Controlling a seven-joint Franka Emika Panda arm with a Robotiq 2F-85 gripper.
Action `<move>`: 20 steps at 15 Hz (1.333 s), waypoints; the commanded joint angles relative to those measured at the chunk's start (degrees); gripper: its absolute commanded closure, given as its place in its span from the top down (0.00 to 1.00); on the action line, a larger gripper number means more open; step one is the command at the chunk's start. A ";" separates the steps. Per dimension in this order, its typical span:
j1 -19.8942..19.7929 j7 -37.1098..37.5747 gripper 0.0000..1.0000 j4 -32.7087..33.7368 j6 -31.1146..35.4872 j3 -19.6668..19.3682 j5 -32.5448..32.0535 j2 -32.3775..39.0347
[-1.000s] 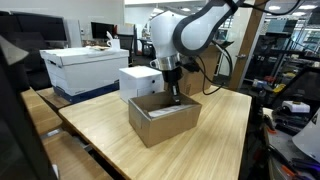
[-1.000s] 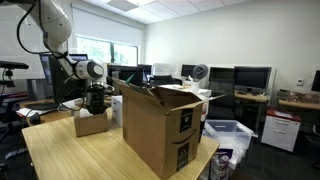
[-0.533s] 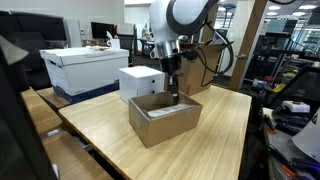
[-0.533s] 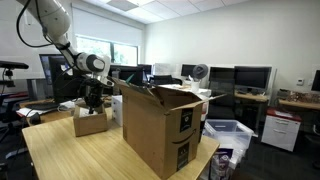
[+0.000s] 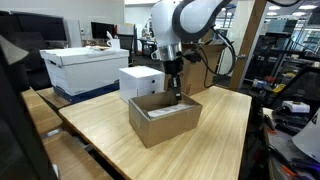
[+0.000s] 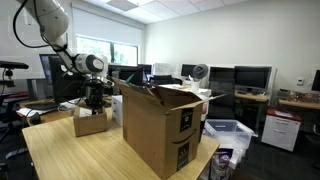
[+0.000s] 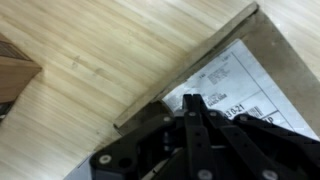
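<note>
A small open cardboard box (image 5: 163, 118) stands on the wooden table (image 5: 215, 140); it also shows in the other exterior view (image 6: 90, 123). My gripper (image 5: 175, 91) hangs with its fingertips inside the box, pointing down, and shows too in an exterior view (image 6: 95, 102). In the wrist view the two black fingers (image 7: 193, 100) are pressed together with nothing between them. Below them lies the box floor with a printed white label (image 7: 245, 80), and the box's wall (image 7: 185, 68) runs diagonally across the wood.
A white box (image 5: 140, 80) sits on the table behind the small box, and a larger white lidded bin (image 5: 85, 68) stands beyond. A tall open cardboard box (image 6: 165, 125) occupies the table's near end. Desks with monitors (image 6: 250, 78) surround the table.
The gripper has risen a little, its fingertips still inside the small box, and the arm has straightened upward. The box has not moved.
</note>
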 commanded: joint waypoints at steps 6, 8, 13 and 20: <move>3.23 4.46 0.02 -5.90 9.93 -2.50 -22.98 -2.20; 3.71 5.60 0.02 -5.92 11.15 -2.27 -24.88 -2.28; 1.69 0.00 0.05 -3.27 1.28 1.53 -8.82 -4.89; -2.28 -0.79 0.04 0.26 -7.89 0.67 7.62 -8.74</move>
